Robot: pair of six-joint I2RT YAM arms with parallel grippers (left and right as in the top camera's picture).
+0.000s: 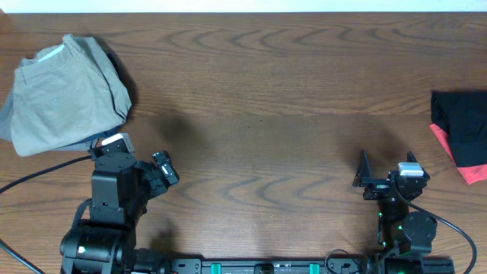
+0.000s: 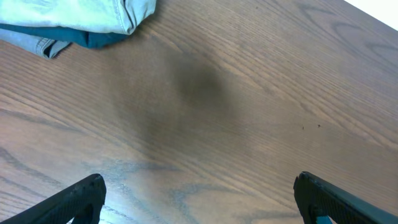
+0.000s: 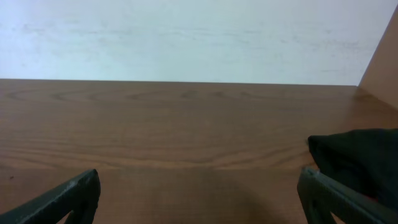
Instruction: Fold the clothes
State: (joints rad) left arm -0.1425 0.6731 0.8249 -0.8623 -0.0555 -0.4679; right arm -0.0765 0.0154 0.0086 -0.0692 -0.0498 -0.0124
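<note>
At the bottom edge of the overhead view both arms rise from their bases, where small green lights glow. The left arm (image 1: pixel 106 198) stands in the lower left of the frame, folded over its base with the wrist turned toward the upper right. The left claw (image 2: pixel 199 202) hangs over bare wood, its two dark fingers (image 2: pixel 74 199) spread wide apart with nothing between them. A black cable (image 1: pixel 38 173) trails from this arm to the left edge. The right arm (image 1: pixel 403 221) sits in the lower right and points straight up the frame. The right claw (image 3: pixel 199 202) is spread just as wide and grips nothing, held well above the wood. The brown wood-grain table (image 1: pixel 259 99) fills the middle of the frame. Just beyond the left arm, in the upper left, lies a loosely folded bundle of pale blue-grey trousers (image 1: pixel 65 95), with a blue-grey layer showing beneath it at the left edge. The black T-shirt (image 1: pixel 460 118) lies at the right edge at mid-height, cut off by the frame, up and to the right of the right claw and apart from it. In the right wrist view it is a dark mound at the lower right. A red-pink cloth (image 1: pixel 464 164) sticks out from under its lower edge. Farthest off, a pale wall (image 3: pixel 186 37) stands behind the table's far edge.
</note>
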